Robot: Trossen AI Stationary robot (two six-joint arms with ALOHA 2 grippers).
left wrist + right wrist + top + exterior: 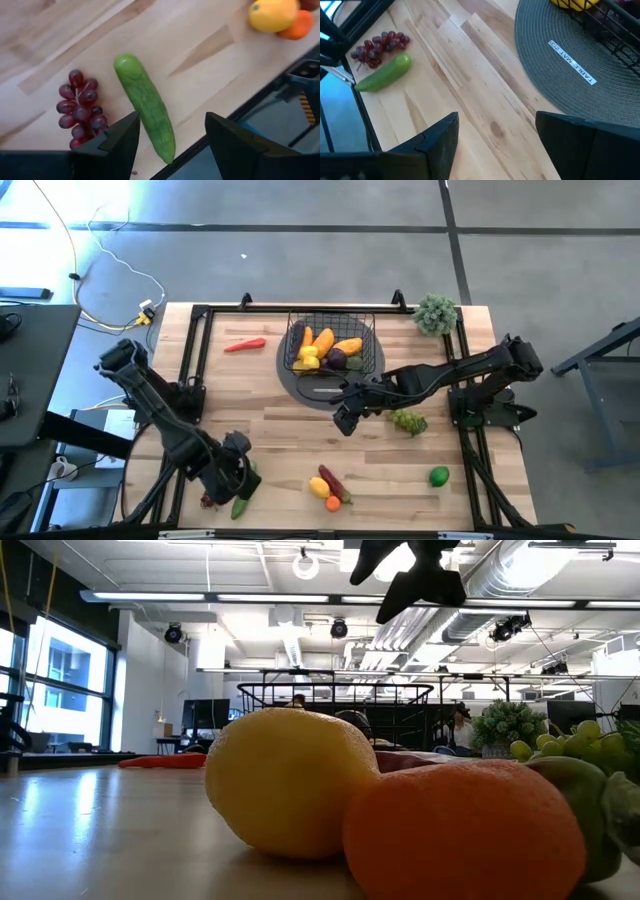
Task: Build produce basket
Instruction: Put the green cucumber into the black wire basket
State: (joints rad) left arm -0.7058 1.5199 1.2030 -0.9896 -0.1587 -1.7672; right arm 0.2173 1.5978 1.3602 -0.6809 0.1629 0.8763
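The black wire basket (330,340) stands on a round grey mat (300,385) and holds a lemon, a mango and a plum. My left gripper (235,475) hovers open at the near left corner. In its wrist view, its fingers (172,135) stand on either side of the green cucumber (145,105) without touching it, and the red grapes (80,107) lie beside it. My right gripper (348,415) (495,130) is open above bare table at the mat's near edge. A red chili (245,345), green grapes (408,421), a lime (439,476) and a lemon, eggplant and orange group (328,485) lie on the table.
A bushy potted plant (436,313) stands at the far right corner. Black frame rails (190,350) run along the table's left, far and right sides. In the low view the lemon (290,780) and orange (465,830) fill the foreground, and people sit in the room behind.
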